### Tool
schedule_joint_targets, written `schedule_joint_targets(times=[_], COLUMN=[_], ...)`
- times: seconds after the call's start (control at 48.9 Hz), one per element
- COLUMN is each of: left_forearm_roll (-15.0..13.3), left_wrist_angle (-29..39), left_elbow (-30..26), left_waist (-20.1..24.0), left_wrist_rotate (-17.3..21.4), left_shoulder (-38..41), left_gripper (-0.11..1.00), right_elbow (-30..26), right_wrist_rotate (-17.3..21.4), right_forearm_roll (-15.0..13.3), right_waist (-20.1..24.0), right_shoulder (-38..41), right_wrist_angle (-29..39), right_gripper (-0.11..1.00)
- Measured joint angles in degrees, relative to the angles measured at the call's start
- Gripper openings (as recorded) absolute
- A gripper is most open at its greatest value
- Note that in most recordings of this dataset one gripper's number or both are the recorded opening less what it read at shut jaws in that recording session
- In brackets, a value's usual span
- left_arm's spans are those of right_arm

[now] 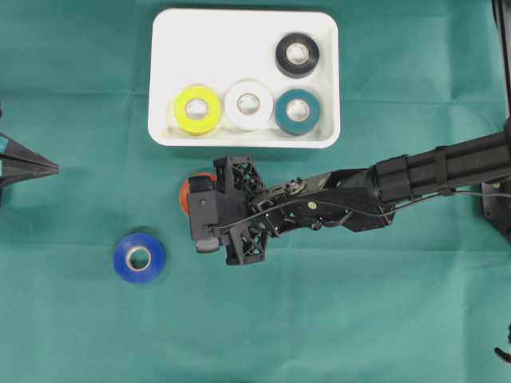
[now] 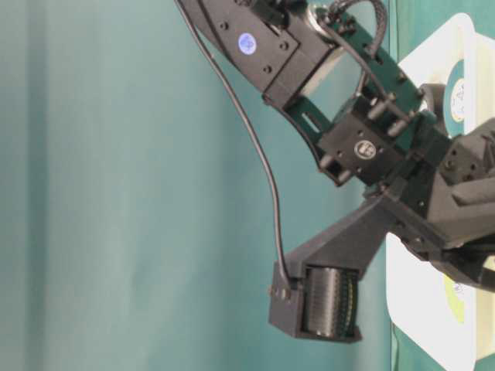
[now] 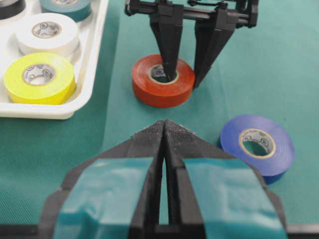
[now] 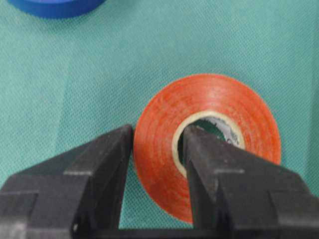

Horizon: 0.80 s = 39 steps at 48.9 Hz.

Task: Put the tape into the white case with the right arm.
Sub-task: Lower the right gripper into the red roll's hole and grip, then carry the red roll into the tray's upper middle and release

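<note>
Tape: red roll lies flat on the green cloth, just outside the white case's long rim at about 6 o'clock in the overhead view.
Right gripper: clamped on the red roll's wall, one finger inside the core, the other against the outer face.
Right arm: reaches in from 3 o'clock, wrist over the roll.
White case: at 12 o'clock, holding a yellow roll, a white roll, a teal roll and a black roll.
Blue roll: flat on the cloth, at about 8 o'clock from the red one, apart from it.
Left gripper: jaws pressed together with nothing between them, at the 9 o'clock edge overhead.
</note>
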Motion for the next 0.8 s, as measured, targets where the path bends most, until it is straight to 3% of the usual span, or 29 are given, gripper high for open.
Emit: schedule_joint_targets(times=[0.409, 0.797], left_forearm_roll=[0.0, 0.09], left_wrist_angle=[0.0, 0.0], left_elbow=[0.09, 0.09], left_waist=[0.0, 0.0], left_wrist_rotate=[0.0, 0.0], left_shoulder=[0.0, 0.0], left_gripper=[0.0, 0.0], right_elbow=[-1.67, -2.02], right_wrist_rotate=[-0.18, -0.26], right_forearm_roll=[-0.09, -0.18], right_waist=[0.7, -0.88], right_shoulder=[-7.12, -7.38], right_wrist_angle=[7.03, 8.96], right_gripper=[0.03, 0.02])
